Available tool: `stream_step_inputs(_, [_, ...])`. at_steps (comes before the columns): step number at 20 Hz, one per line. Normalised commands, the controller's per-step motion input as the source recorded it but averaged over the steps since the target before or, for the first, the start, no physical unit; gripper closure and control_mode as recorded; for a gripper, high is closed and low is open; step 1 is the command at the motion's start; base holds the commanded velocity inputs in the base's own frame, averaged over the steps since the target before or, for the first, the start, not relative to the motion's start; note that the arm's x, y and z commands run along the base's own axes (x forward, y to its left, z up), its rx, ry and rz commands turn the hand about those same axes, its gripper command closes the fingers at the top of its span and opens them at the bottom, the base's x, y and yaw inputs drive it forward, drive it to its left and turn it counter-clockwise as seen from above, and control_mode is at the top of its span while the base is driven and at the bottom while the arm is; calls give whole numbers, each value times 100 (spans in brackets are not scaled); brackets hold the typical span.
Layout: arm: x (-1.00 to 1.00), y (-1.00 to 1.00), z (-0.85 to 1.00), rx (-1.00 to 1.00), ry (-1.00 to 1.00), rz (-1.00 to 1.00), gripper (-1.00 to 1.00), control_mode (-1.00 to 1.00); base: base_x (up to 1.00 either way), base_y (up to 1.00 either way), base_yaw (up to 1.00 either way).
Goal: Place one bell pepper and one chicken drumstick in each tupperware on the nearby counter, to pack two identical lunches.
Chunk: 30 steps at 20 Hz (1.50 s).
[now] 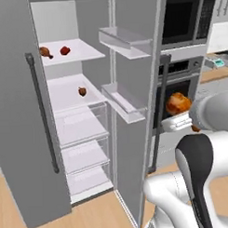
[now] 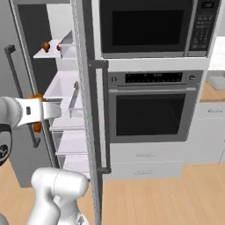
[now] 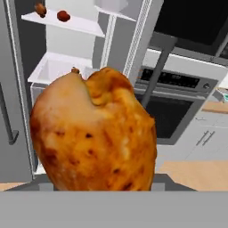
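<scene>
On fridge shelf (image 1: 83,54), drumstick (image 1: 45,52), pepper (image 1: 65,51)

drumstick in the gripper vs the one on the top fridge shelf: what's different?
The held chicken drumstick sits in the gripper, outside the fridge in front of the oven; the shelf drumstick lies untouched on the top shelf, beside a bell pepper. The held one shows its fat end toward the hand camera; the shelf one lies flat, its thin bone end visible. Both are orange-brown and roasted.
</scene>
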Motion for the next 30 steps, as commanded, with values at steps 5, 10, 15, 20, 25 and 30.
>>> stream_step_inputs(5, [0, 0, 0, 0, 0, 0, 100, 100, 25, -100, -30])
stream_step_inputs(10, [0, 0, 0, 0, 0, 0, 100, 100, 100, -100, 0])
stream_step_inputs(15, [0, 0, 0, 0, 0, 0, 100, 100, 91, -100, 9])
stream_step_inputs(20, [0, 0, 0, 0, 0, 0, 100, 100, 68, -100, 0])
stream_step_inputs(25, [0, 0, 0, 0, 0, 0, 100, 100, 75, -100, 3])
stream_step_inputs(30, [0, 0, 0, 0, 0, 0, 100, 100, 92, -100, 17])
